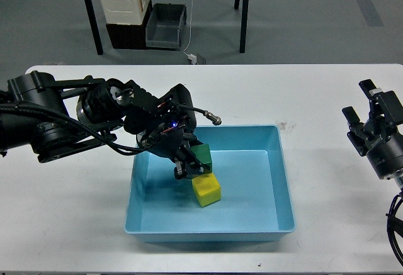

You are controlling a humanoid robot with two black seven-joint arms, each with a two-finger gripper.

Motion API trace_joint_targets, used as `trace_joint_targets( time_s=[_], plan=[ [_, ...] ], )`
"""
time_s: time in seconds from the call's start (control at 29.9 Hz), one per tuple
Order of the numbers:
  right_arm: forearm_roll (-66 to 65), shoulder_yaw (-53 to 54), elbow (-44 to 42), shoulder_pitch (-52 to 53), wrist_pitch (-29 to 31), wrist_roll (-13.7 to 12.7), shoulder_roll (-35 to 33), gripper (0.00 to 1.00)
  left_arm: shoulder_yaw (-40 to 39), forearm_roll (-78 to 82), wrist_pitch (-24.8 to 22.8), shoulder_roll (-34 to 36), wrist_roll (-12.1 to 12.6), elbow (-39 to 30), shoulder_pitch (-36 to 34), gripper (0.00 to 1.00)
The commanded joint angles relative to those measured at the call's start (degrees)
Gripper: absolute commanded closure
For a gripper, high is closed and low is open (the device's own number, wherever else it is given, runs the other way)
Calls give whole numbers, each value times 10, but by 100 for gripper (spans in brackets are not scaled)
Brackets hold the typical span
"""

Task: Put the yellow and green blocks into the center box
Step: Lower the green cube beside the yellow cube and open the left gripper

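My left gripper (189, 162) grasps the small dark green cube (203, 156), half hidden, above the bright yellow cube (206, 190) inside the shallow light-blue plastic tray (286, 180). At 3 o'clock, my right gripper (368, 108) stands released.

the left gripper (189, 162) covers most of the green block (203, 157), leaving only its right part showing, and its dark fingers (182, 172) merge so their spacing and any grip on the block cannot be told. the yellow block (206, 190) has its upper left corner behind those fingers. the right gripper (368, 116) is dark, and its arm is cut by the right edge. the table (327, 92) runs past the left, right and bottom edges.
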Motion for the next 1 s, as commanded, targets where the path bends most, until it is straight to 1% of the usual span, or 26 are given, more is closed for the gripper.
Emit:
trace_joint_targets(
  time_s=[0.0,0.1,0.13,0.17,0.27,0.3,0.33,0.37,0.43,0.47,0.57,0.63,0.67,0.77,0.9,0.94,0.97],
  plan=[
    [0,1,0,0,0,0,0,0,-4,-23,1,2,0,-1,-3,0],
    [0,1,0,1,0,0,0,0,-4,-22,1,2,0,-5,-7,3],
    [0,1,0,0,0,0,0,0,-3,-21,1,2,0,-5,-9,6],
    [0,1,0,0,0,0,0,0,-3,-21,1,2,0,-5,-10,12],
    [0,1,0,1,0,0,0,0,1,-17,1,1,0,-6,-11,41],
    [0,1,0,1,0,0,0,0,2,-17,1,1,0,-6,-10,47],
    [0,1,0,1,0,0,0,0,4,-16,1,1,0,-6,-9,51],
    [0,1,0,1,0,0,0,0,5,-15,1,1,0,-6,-8,51],
    [0,1,0,1,0,0,0,0,5,-15,1,1,0,-7,-7,49],
    [0,1,0,2,0,0,0,0,5,-15,1,0,0,-6,-8,44],
    [0,1,0,1,1,0,0,0,5,-17,1,0,0,-4,-8,13],
    [0,1,0,1,0,0,0,0,5,-19,1,0,0,0,-8,9],
    [0,1,0,1,0,0,0,0,4,-20,1,0,0,0,-7,6],
    [0,0,0,0,1,0,0,0,2,-22,1,1,0,0,-6,2],
    [0,-1,0,0,0,0,0,0,3,-21,1,2,0,0,-2,2],
    [0,-1,1,1,1,0,0,0,2,-24,1,3,0,0,-2,4],
    [0,-1,0,0,1,0,0,0,-5,-25,1,4,0,-1,-2,12]
  ],
)
